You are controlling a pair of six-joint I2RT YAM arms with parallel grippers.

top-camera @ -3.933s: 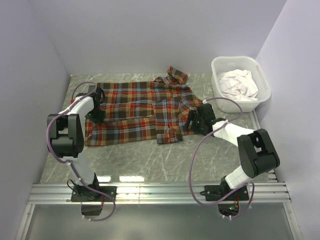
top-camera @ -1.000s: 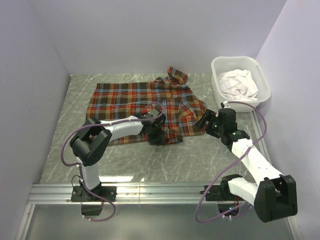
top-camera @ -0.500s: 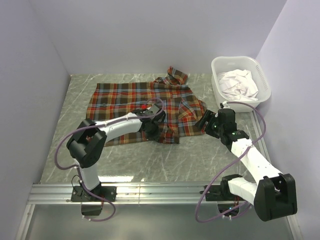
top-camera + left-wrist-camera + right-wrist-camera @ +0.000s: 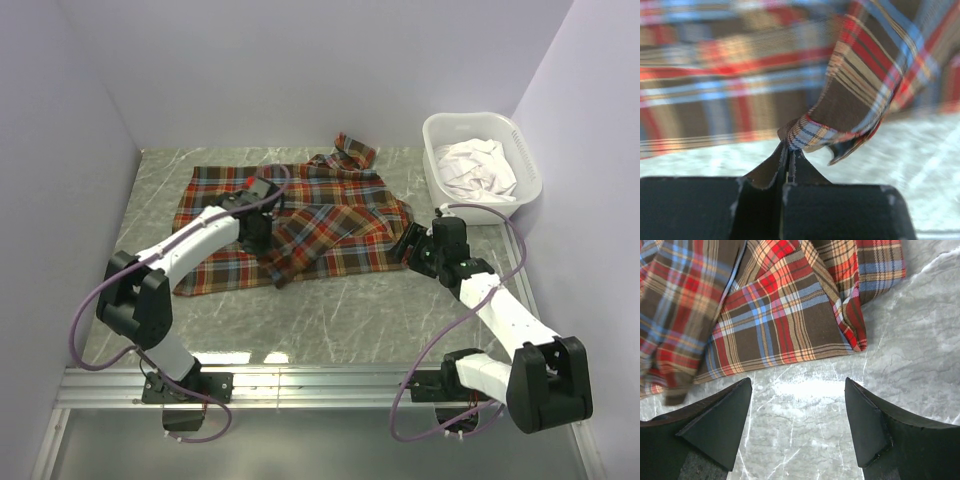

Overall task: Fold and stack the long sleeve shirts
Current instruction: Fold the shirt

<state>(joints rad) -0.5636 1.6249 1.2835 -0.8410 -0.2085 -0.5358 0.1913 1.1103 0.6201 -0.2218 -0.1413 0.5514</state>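
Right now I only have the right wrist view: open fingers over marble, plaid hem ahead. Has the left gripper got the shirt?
Observer: Yes, the left gripper is shut on a corner of the plaid shirt.
Operator: Where over the shirt?
Observer: Above its middle-left, with a flap draped diagonally across the front.
Operator: Anything off to my right?
Observer: A white basket of white cloth, at the table's far right corner.

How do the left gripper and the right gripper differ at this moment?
The left gripper is shut on a fold of the plaid shirt; the right gripper is open and holds nothing. The left gripper is above the shirt; the right gripper hovers over the table beside the shirt's edge. Both have black fingers.
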